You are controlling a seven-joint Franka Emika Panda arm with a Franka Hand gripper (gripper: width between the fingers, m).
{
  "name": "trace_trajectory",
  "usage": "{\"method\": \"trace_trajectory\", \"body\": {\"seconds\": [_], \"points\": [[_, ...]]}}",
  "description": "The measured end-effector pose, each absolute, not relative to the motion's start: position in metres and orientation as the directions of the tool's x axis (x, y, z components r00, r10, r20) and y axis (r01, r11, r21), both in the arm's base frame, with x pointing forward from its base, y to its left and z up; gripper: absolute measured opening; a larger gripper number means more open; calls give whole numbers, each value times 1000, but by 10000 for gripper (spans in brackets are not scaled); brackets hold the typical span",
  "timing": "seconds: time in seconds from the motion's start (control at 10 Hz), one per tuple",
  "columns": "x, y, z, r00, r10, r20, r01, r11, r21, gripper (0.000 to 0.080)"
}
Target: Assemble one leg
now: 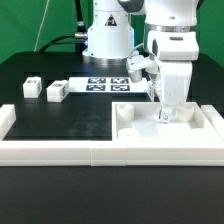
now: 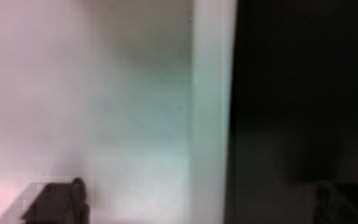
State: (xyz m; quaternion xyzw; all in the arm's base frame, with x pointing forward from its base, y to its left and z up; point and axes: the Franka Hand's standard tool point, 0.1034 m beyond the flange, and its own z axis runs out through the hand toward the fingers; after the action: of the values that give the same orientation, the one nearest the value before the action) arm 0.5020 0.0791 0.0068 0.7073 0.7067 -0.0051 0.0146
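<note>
Two small white legs with marker tags, one [image 1: 30,87] and the other [image 1: 56,92], lie on the black table at the exterior view's left, far from the gripper. The large white panel [image 1: 195,125] with round corner sockets lies at the exterior view's right. My gripper [image 1: 165,112] is lowered astride the panel's back rim. In the blurred wrist view the gripper [image 2: 194,205] is open, its dark fingertips [image 2: 55,202] wide apart. The white panel [image 2: 105,100] and the black table [image 2: 309,100] lie between them. It holds nothing.
A white raised wall [image 1: 60,150] runs along the table's front and round the panel. The marker board [image 1: 108,84] lies at the back centre by the robot base. Another small tagged white piece [image 1: 136,63] sits behind, beside the arm.
</note>
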Motion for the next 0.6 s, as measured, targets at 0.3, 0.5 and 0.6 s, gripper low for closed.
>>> {"method": "trace_trajectory", "body": {"seconds": [0.3, 0.5, 0.6], "points": [[502, 79, 7, 1, 1000, -28, 1000, -1, 14, 649], [495, 82, 25, 35, 999, -33, 999, -34, 30, 649], [489, 84, 36, 60, 998, -37, 998, -59, 38, 649]]}}
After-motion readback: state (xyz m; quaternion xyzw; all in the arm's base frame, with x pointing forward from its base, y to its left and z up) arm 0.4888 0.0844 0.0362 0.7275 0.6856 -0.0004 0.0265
